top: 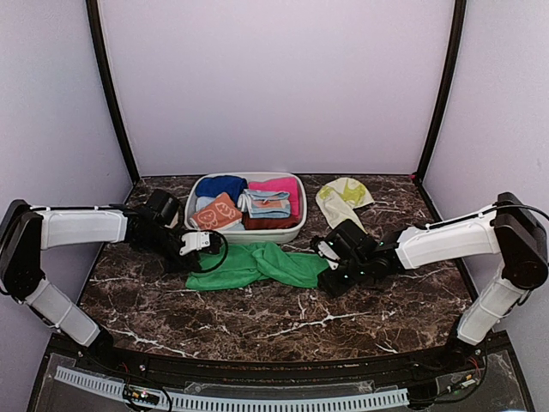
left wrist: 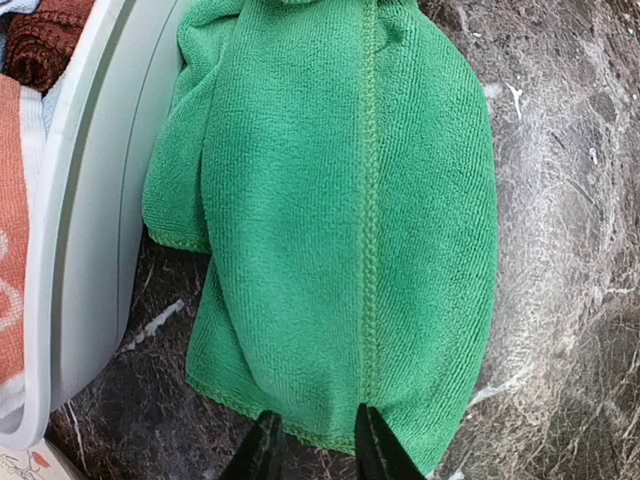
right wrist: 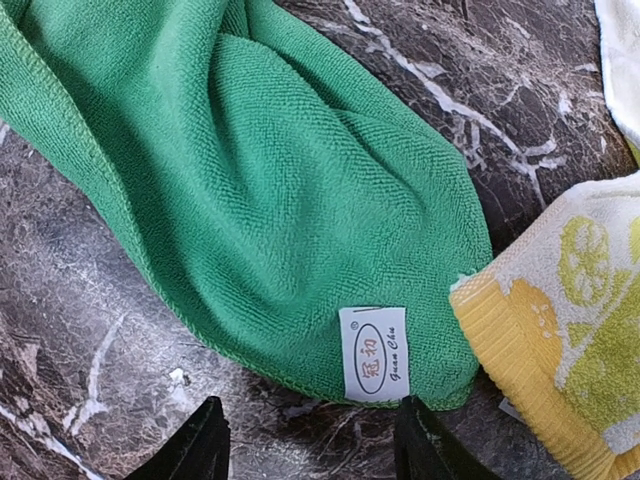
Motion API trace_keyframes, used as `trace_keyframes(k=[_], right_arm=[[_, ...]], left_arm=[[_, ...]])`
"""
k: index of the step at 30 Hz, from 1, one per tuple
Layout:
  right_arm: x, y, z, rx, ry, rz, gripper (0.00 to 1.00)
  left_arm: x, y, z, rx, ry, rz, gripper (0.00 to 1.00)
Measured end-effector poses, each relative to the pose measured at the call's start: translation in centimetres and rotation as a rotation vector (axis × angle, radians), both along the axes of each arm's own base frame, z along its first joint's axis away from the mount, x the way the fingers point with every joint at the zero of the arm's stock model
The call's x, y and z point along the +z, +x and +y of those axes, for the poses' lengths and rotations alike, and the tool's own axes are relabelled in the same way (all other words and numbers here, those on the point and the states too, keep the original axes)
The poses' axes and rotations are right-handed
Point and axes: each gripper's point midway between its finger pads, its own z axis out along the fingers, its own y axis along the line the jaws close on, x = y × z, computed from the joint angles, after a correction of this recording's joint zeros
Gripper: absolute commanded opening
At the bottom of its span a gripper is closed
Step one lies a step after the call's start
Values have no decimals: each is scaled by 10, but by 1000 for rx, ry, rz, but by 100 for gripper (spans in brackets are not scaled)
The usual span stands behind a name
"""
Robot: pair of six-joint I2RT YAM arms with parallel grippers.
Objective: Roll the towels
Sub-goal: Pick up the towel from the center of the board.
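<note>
Green towel [top: 257, 264] lies on table [top: 257, 322], just before bin [top: 297, 230]. Left claw [left wrist: 315, 445] narrowly parted over one hem; right claw [right wrist: 312, 445] half open at label [right wrist: 373, 352] end. Risk: shallow pinch slips, roll starts crooked.

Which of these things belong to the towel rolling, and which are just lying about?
For the job:
- green towel, spread out between the two arms

Lying about:
- cream towel with yellow-green print
- white bin
- in the bin: orange cloth, pink cloth, blue cloth
</note>
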Motion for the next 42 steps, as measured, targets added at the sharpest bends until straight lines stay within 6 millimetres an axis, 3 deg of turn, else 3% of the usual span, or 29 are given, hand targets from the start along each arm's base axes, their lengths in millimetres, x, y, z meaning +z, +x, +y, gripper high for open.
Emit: trace_keyframes(k=[7,15,18,22,24,28,34,37,39,42], right_arm=[[0,-1,0,-2,2,3,55],[0,-2,-1,-10,9,8,55],[0,-2,0,-12,11,9,54],[0,-2,0,-12,11,9,54],[0,-2,0,-12,11,9,54],[-3,-2,-1,-12,6,12,57],[-21,-3,-2,-2,-37,38,58],[-20,2,4,6,-34,29,56],[-21,5,8,10,-32,26,53],[-21,7,11,12,-27,21,33]], left_arm=[[-11,-1,4,-2,32,21,40],[-28,-7,11,-7,76,49,37],[-36,-6,12,-4,89,59,31],[-42,-5,13,5,94,51,11],[-41,-2,12,13,89,39,4],[-35,0,11,28,72,33,4],[-2,7,0,57,-4,16,3],[6,6,-4,68,-33,20,2],[6,4,-3,77,-35,31,2],[4,2,-2,94,-32,49,2]])
